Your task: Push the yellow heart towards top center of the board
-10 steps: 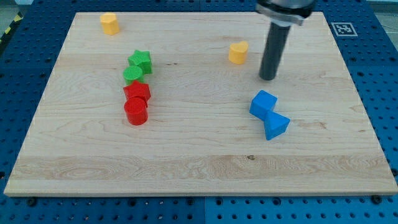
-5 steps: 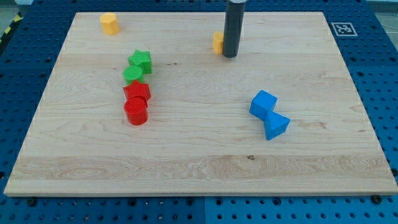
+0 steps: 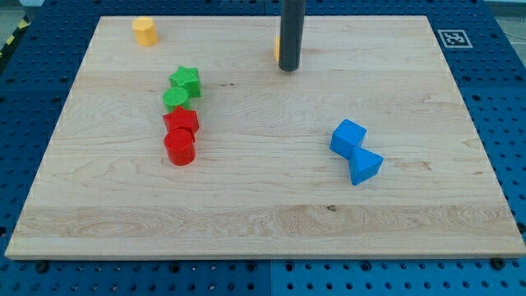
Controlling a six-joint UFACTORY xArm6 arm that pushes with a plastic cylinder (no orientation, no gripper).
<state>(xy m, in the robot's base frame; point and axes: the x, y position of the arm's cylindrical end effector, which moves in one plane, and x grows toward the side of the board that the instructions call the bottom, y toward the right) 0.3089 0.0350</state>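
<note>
The yellow heart sits near the view's top centre of the wooden board, almost wholly hidden behind my rod; only a thin yellow sliver shows at the rod's left. My tip rests on the board right against the heart's right side, slightly below it.
A second yellow block stands at the top left. A green star and a green block sit above a red star and a red cylinder at left centre. Two touching blue blocks lie at right.
My tip swept from the heart's right to its side and pushed it left and up towards the top centre. The other blocks have not moved.
</note>
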